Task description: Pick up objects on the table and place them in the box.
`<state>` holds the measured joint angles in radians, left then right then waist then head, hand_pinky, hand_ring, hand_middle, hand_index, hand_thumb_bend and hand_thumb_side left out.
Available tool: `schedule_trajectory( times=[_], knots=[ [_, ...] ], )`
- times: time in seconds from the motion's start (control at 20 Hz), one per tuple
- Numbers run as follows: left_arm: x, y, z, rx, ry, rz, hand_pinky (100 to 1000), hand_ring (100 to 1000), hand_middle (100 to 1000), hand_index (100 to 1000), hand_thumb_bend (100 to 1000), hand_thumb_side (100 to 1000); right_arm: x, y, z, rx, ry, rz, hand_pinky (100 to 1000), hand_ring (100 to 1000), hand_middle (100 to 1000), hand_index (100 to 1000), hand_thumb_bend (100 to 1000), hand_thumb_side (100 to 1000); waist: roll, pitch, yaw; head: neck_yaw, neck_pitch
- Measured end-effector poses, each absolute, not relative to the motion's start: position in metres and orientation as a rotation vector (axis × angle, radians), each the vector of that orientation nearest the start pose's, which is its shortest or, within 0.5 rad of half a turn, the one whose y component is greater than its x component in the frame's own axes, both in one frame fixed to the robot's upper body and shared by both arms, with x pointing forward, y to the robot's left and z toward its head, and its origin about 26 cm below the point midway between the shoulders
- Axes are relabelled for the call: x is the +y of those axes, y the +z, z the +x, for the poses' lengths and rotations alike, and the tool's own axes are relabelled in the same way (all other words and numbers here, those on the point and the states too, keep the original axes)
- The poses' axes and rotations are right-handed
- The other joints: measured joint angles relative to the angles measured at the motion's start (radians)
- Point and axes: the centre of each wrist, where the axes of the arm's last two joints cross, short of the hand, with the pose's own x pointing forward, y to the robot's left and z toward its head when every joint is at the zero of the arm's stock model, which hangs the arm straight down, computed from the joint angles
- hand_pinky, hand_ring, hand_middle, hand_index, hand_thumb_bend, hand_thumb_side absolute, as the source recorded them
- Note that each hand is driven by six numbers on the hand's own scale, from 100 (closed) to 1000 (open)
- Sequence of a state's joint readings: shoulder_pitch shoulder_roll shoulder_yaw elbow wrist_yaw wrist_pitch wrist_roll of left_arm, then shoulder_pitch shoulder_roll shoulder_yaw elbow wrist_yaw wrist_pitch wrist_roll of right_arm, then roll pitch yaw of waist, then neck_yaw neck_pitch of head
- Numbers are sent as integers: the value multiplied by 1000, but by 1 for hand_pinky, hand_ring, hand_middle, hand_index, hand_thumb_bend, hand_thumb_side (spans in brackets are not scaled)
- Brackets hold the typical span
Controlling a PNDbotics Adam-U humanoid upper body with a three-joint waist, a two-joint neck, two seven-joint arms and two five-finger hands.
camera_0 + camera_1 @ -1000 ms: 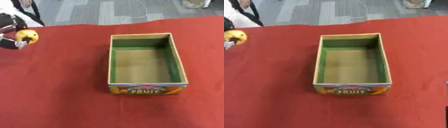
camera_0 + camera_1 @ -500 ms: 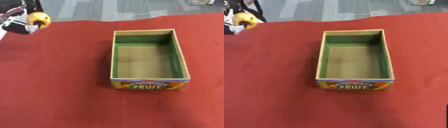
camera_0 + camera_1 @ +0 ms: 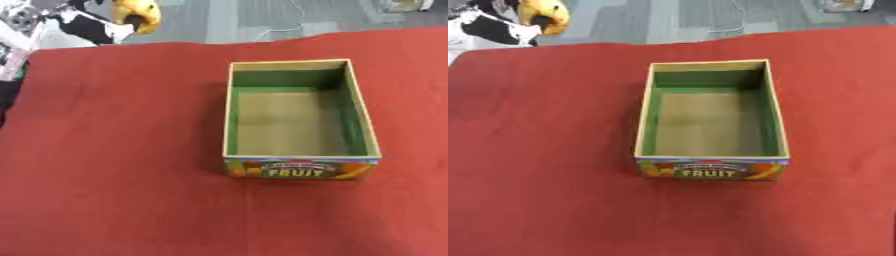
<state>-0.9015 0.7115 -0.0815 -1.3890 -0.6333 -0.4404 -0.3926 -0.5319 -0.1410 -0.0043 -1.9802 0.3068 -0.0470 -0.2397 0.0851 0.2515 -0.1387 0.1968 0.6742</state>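
One yellow fruit (image 3: 137,13) in left robot hand (image 3: 98,26), one box (image 3: 299,168).

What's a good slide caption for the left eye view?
Left hand carries a yellow object at the upper left, beyond the red table's edge; the fruit box sits empty.

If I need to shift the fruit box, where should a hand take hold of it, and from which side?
Take the box by the top rim of a long side wall, coming down from above. It is open-topped and empty, so fingers can hook over the thin rim. The right wall seems the easier one, since the left hand is already holding the yellow fruit at the far left corner.
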Motion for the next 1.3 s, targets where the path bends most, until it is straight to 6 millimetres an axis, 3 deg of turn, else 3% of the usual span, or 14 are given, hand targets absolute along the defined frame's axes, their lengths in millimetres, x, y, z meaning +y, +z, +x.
schedule_trajectory(
  times=[0.25,0.5,0.85,1.3],
  knots=[
    [277,334,416,2496,2091,-1233,325,472,401,548,100,250,-202,252,317,-2596,70,-387,858,864,629,821,100,1000,-2,-2,-4,4,-4],
    [247,333,418,2460,2084,-1212,328,477,404,549,100,250,-195,256,317,-2626,48,-354,858,863,631,821,100,1000,-7,0,-17,18,-4],
    [217,329,419,2373,2064,-1216,328,480,404,543,100,251,-187,261,317,-2662,19,-318,857,861,629,820,100,1000,-1,15,-41,51,-4],
    [190,299,434,2273,2082,-1141,324,479,402,542,100,251,-183,264,316,-2693,-11,-293,858,861,626,820,100,1000,0,26,-53,65,-9]
  ],
)
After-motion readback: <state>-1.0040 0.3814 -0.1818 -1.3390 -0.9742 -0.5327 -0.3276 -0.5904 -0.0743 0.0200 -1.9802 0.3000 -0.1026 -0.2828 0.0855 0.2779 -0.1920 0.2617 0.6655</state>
